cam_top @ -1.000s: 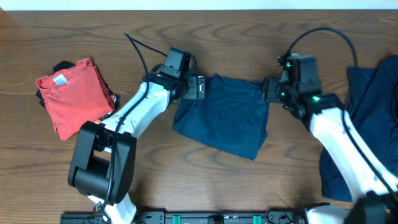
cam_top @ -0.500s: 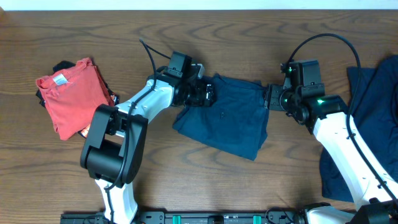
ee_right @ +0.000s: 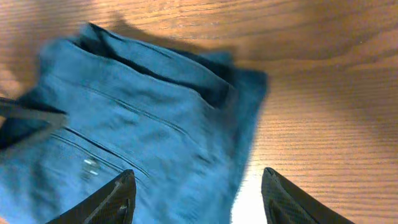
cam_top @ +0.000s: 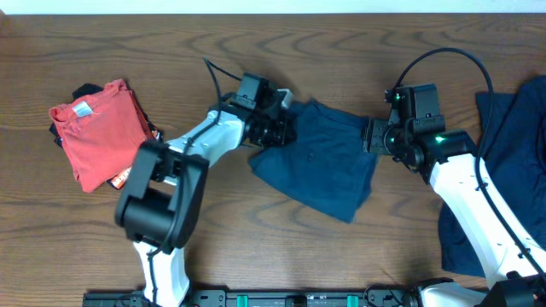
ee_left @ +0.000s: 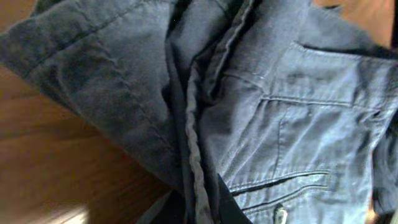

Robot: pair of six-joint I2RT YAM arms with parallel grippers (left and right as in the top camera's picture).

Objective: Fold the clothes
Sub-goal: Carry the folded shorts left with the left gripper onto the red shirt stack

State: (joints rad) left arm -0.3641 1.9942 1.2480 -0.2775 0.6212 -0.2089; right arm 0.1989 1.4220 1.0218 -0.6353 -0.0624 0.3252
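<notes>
Navy shorts (cam_top: 320, 166) lie wrinkled in the middle of the table, with pocket seams showing (ee_left: 298, 124). My left gripper (cam_top: 280, 128) is at their upper left corner, shut on a bunched fold of the waist edge (ee_left: 198, 186). That fold runs down between the dark fingers (ee_left: 236, 208). My right gripper (cam_top: 368, 136) hovers open over the shorts' right edge (ee_right: 242, 130). One of its fingers (ee_right: 118, 199) is above the cloth and the other (ee_right: 283, 199) above bare wood. A second navy garment (cam_top: 512, 170) is heaped at the right edge.
A folded red shirt (cam_top: 98, 128) with a white neck label lies at the far left on something dark. The left arm (cam_top: 171, 170) stretches from the front edge up to the shorts. The right arm (cam_top: 478, 205) crosses the navy heap.
My left gripper has gone from open to shut on the shorts' upper left edge and shifted right, pushing the cloth slightly right. The right gripper moved a little down a second ago and has stayed open.
</notes>
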